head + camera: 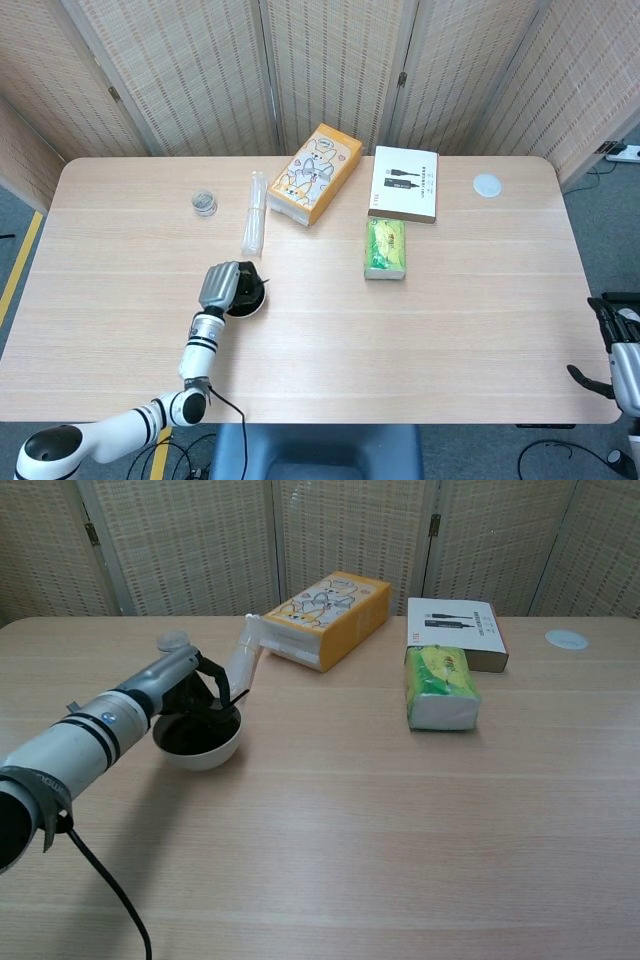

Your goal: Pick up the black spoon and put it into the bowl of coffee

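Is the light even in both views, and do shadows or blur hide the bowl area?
Head view: even, soft light, sharp. Chest view: the left hand casts a soft shadow over the bowl of coffee, where the black spoon merges with the dark fingers.

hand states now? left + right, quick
Left hand: over the bowl of coffee, fingers around the black spoon.
Right hand: at the table's right edge, holding nothing; open.

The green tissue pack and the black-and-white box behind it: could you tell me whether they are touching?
Cannot tell: the green tissue pack meets the black-and-white box with no visible gap in either view.
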### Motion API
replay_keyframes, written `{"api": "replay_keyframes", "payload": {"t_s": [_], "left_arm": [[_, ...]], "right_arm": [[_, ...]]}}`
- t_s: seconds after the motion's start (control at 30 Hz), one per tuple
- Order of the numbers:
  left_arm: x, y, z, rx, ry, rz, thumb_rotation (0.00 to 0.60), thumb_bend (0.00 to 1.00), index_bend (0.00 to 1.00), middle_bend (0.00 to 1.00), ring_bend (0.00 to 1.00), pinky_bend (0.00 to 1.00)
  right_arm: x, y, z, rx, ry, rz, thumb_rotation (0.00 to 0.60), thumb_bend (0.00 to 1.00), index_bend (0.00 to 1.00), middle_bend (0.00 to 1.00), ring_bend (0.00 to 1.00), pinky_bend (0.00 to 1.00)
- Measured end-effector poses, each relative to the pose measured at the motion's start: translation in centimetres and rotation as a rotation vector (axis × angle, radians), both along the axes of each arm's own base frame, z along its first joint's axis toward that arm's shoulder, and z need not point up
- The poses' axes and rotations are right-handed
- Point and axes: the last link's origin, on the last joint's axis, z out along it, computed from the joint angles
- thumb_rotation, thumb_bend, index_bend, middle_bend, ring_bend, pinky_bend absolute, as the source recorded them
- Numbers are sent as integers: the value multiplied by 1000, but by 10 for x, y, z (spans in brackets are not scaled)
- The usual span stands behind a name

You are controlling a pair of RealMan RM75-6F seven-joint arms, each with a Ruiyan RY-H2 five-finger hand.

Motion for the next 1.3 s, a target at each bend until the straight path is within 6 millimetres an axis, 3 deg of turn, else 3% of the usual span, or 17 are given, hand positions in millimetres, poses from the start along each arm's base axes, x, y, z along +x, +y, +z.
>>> {"api": "replay_keyframes", "payload": {"t_s": [0.23,0.57,0.83,1.1,1.3], "left_arm": [[-5,-4,6,0,0,2,600,427,684,1000,1000,998],[1,-15,-3,-56,10,-19,600,426,688,1000,1000,998],[8,-6,-5,-37,8,-19,600,426,688,1000,1000,998],[-3,9,1,4,9,44,600,427,688,1000,1000,997],[-8,6,8,5,-13,55,600,426,688,1000,1000,997]], "right_arm": [[0,-2,-1,4,-2,4,600,50,66,113,220,220],[-1,2,2,-5,-2,-6,600,50,66,113,220,220],[-1,4,4,-10,-1,-8,600,50,66,113,221,220],[-1,5,5,-13,-2,-11,600,50,66,113,221,220],[1,1,3,-6,-2,-3,600,49,66,113,221,220]]}}
